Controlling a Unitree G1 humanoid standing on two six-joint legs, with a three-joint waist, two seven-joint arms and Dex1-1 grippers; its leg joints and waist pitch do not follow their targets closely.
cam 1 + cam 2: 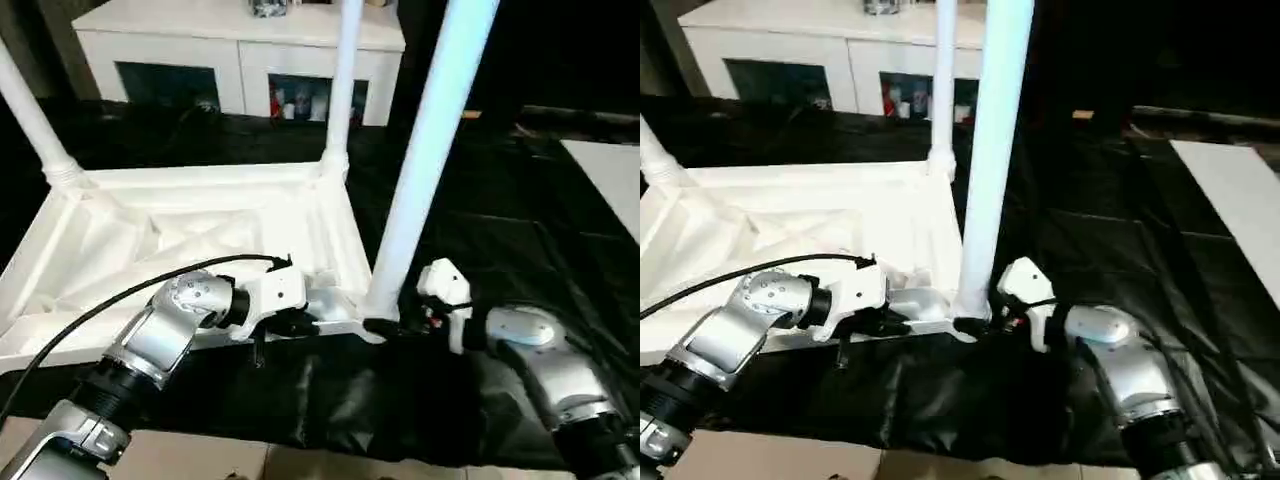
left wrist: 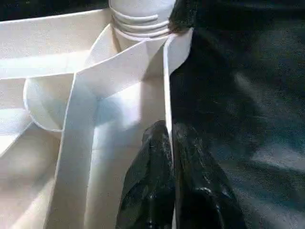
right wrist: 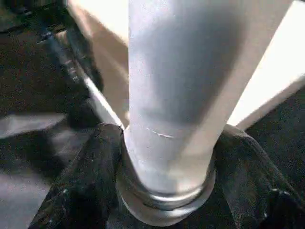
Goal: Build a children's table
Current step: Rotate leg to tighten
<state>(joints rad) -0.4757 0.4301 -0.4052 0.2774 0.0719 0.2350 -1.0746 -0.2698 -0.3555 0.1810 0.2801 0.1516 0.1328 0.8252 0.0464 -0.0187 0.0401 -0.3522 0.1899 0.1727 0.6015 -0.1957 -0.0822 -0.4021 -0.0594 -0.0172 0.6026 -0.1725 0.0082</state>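
Black sheeting (image 1: 480, 250) covers the floor, with a white cabinet (image 1: 240, 45) at the back. Our children's table top (image 1: 180, 250) lies upside down on the sheeting, ribbed underside up. Two legs already stand in its far corner sockets: far-left leg (image 1: 30, 115), far-right leg (image 1: 343, 80).

Step in hand, as we read it: seating the near-right leg (image 1: 425, 150) in its corner socket (image 1: 372, 322).

- Left gripper (image 1: 290, 322): fingers (image 2: 190, 181) closed on the near rim wall of the table top, one inside the rim, one outside. That's our anchor.
- Right gripper (image 1: 415, 320): fingers (image 3: 86, 181) sit on either side of the leg's base collar (image 3: 164, 198), right at the threaded end. They look to be in contact, but we can't tell how firm the grip is.

To do it well:
- Keep the left clamp fixed so the top doesn't skate on the slick sheeting.
- Get the right fingers firmly on the collar before any twist; the tube is smooth and tapered and will likely slip.
- The leg leans slightly in the head views. Square it to the socket first, or the thread may cross.
- Turn in short bites, regrip low, and press down while turning.
- Watch the tall free end; it levers hard on the socket.
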